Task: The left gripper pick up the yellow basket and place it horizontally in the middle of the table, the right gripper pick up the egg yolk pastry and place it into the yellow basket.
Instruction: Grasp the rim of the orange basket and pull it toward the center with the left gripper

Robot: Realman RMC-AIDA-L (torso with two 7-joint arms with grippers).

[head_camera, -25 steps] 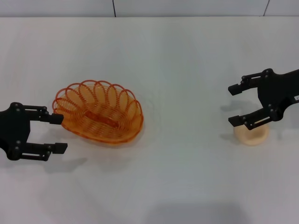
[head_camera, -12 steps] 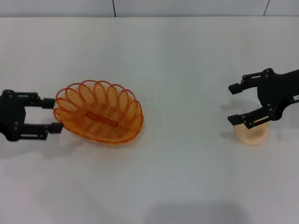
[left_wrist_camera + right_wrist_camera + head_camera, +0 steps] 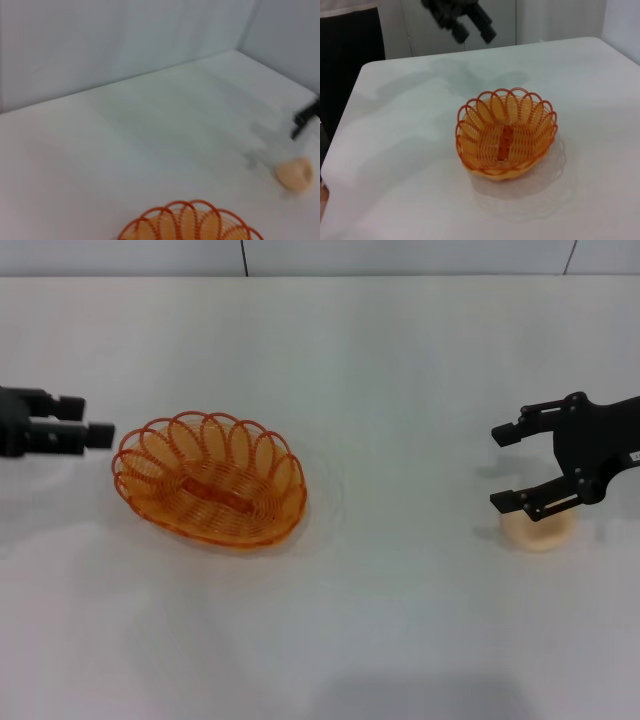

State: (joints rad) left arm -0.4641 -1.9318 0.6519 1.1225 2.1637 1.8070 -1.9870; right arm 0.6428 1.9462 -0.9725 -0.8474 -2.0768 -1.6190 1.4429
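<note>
Since the basket (image 3: 210, 483) looks light and springy, its looped rim beside the left hand (image 3: 92, 423) (fingers open) suits gripping; the right hand (image 3: 506, 467) gapes wide over the soft pastry (image 3: 538, 530).

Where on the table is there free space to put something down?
The widest bare stretch of table lies between the basket and the pastry. The far strip and the near edge are bare too. It is crowded at the pastry, under the right gripper, and between left gripper and basket.
</note>
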